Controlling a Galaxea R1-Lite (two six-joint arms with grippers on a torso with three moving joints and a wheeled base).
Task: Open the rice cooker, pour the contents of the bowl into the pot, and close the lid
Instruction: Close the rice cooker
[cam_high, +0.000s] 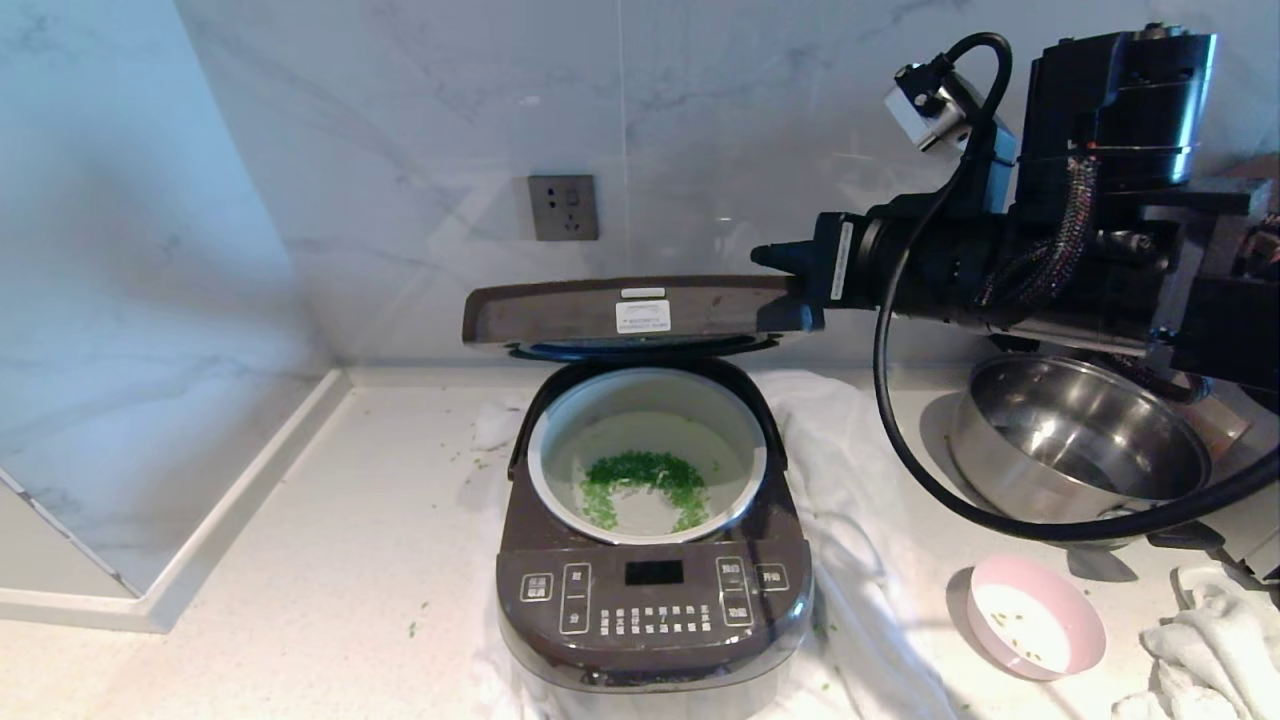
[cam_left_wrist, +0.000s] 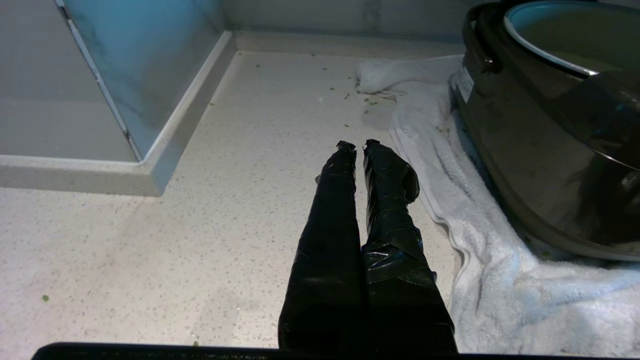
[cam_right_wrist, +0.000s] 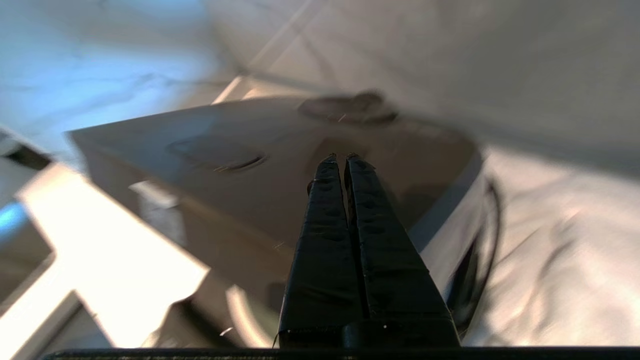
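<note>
Head view: one large dark brown boxy rice cooker (cam_high: 655, 590) stands on a white towel (cam_high: 860, 560) on the pale speckled counter (cam_high: 300, 560), its flat dark brown lid (cam_high: 640, 312) raised about level over the back. The single round pot with whitish lining (cam_high: 560, 450) is exposed, and one heap of bright green chopped bits (cam_high: 645, 475) lies in it. One small pink bowl with a white inside (cam_high: 1035, 617) sits on the counter to the cooker's right, almost empty. Behind it stands one shiny steel pan (cam_high: 1080, 440). One grey wall socket (cam_high: 563, 207) is on the marble. The right arm reaches in from the right at lid height, and its tip meets the lid's right end.

Left wrist view: the left gripper (cam_left_wrist: 356, 146) hangs over bare counter beside the towel and the cooker's side, its two black-wrapped fingers together, holding nothing.

Right wrist view: the right gripper (cam_right_wrist: 340, 158) has both fingers pressed together, empty, tips at the lid's top face, near the oblong push button (cam_right_wrist: 217, 152) and the round steam vent (cam_right_wrist: 350, 107).

Judged from this, pouring is done and closing is in hand. The next move calls for pressing the lid forward and down until it latches.
</note>
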